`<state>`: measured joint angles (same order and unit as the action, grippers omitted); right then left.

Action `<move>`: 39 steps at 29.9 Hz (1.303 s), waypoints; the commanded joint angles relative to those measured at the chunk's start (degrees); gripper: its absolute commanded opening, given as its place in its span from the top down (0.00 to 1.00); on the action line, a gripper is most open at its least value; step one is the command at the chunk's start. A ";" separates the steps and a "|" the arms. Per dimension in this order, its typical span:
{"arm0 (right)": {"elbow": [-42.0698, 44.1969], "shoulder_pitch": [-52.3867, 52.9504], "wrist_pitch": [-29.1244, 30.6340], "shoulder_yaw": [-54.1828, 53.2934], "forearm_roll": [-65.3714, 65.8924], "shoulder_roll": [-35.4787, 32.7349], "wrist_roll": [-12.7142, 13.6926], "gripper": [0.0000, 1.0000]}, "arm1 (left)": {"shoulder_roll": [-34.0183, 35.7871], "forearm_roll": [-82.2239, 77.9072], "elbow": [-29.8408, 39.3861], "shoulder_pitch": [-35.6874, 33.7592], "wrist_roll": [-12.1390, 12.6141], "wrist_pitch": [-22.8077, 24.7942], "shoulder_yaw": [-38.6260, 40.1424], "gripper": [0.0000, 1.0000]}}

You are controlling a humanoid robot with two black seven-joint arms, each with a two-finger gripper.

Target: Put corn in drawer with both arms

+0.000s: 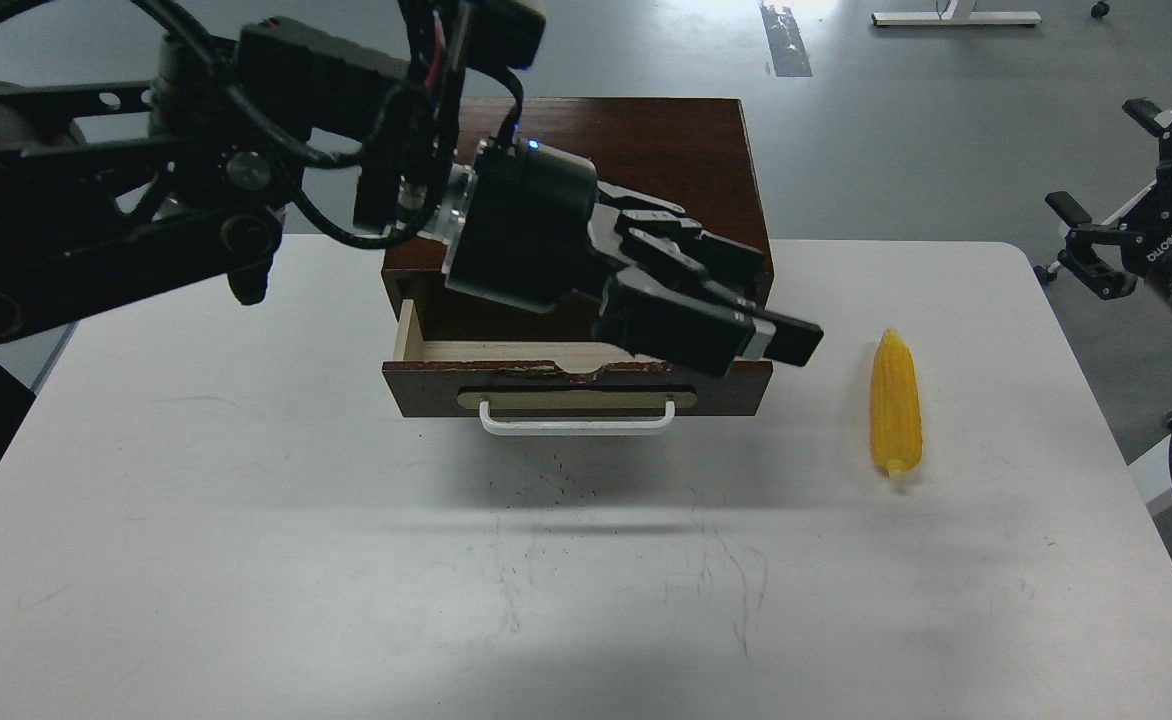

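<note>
Dark brown wooden cabinet (636, 150) on a white table (246, 560); its drawer (556, 392) pulled partly out, pale wood inside, top edge chipped, white bar handle (576, 422) in front. Yellow ear of corn (895, 416): lying on the table right of the drawer, apart from it, untouched. Left gripper (746, 325): above the open drawer, fingers close together, holding nothing. Right gripper (1081, 245): off the table's right edge, fingers spread, empty.
</note>
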<state>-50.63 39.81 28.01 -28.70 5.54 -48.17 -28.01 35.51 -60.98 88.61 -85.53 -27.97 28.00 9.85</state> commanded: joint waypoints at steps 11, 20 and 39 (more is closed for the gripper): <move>0.01 0.00 -0.01 -0.22 -0.09 -0.08 0.01 0.00 | 11.33 39.09 -8.45 14.85 0.37 -8.57 2.37 0.01; 0.10 -0.17 -0.01 -0.39 -0.09 0.36 0.01 0.00 | 9.67 50.96 -16.97 34.98 4.59 -8.75 19.14 0.01; -7.64 2.11 -0.01 2.24 35.09 -10.80 0.01 0.00 | 5.97 49.91 -21.02 46.33 6.00 -6.29 26.63 0.01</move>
<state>-57.87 39.58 28.00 -26.67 24.85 -57.86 -28.01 41.57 -11.00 67.43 -39.13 -21.89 21.37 36.44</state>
